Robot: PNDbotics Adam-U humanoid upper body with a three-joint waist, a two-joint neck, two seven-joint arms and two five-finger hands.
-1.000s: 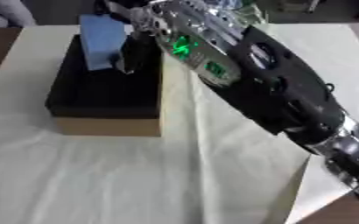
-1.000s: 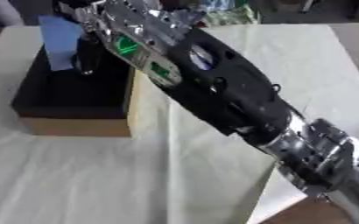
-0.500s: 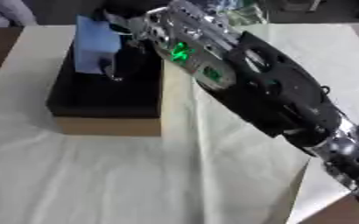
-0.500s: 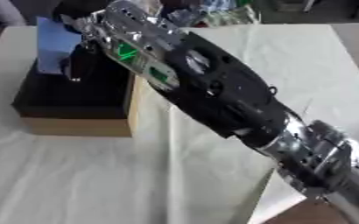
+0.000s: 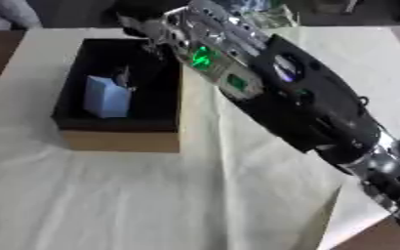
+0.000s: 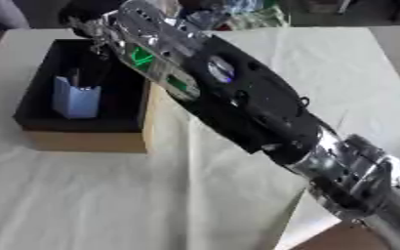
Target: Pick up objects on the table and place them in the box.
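A light blue boxy object [image 5: 107, 97] stands inside the black-lined box [image 5: 122, 140], near its front left part. My right arm stretches from the lower right across the table, and my right hand [image 5: 155, 30] hangs over the box's far right side. Its fingers are spread wide open; one dark fingertip [image 5: 123, 77] ends just beside the blue object's top corner. Nothing is held in that hand. My left hand shows in neither view.
The box has tan outer walls and sits on a white cloth [image 5: 152, 205] that covers the table. Some clear and green packaging [image 5: 271, 14] lies at the far edge. The brown table corner [image 5: 383, 239] shows at the lower right.
The blue object, held up over the box's far end before, has left my right hand and now stands lower, inside the box. The hand's fingers have spread away from it.
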